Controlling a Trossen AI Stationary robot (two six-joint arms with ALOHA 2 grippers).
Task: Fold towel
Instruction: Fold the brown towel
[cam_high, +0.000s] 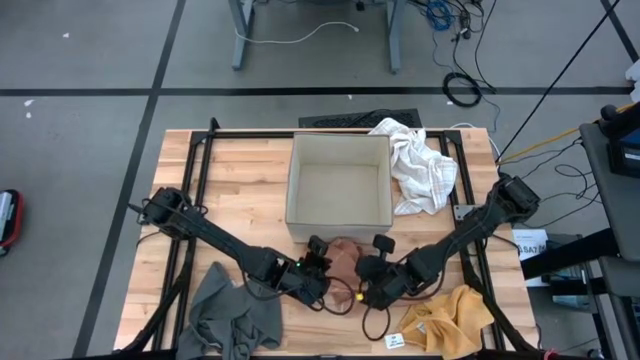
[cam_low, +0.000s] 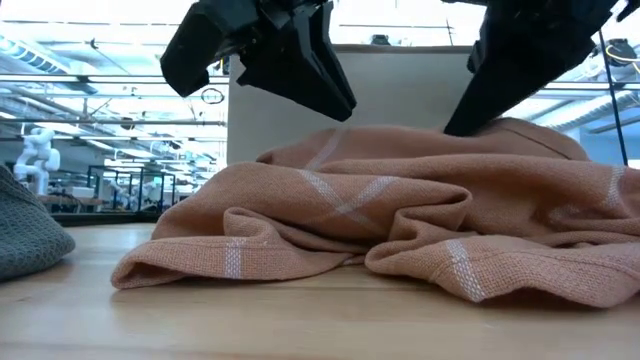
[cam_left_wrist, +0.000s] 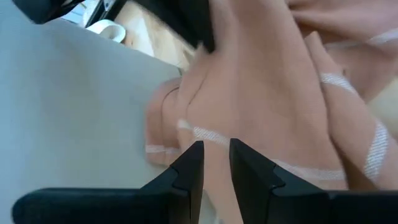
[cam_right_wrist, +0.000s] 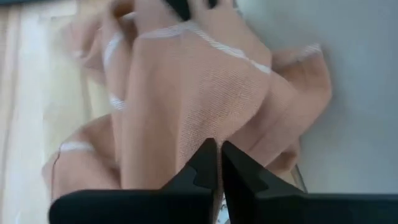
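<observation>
Tabletop (cam_high: 250, 170): both end effectors on towel (cam_high: 345, 255)

Four cloths lie on the table (cam_high: 250, 165): one peach towel (cam_high: 345, 257), one grey cloth (cam_high: 232, 318), one white cloth (cam_high: 422, 168), one yellow cloth (cam_high: 455, 318). One open box (cam_high: 338, 190). Two arms, each with one claw.

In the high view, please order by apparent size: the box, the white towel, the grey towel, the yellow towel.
1. box
2. grey towel
3. white towel and yellow towel: these two look alike, so I do not rank them.
</observation>
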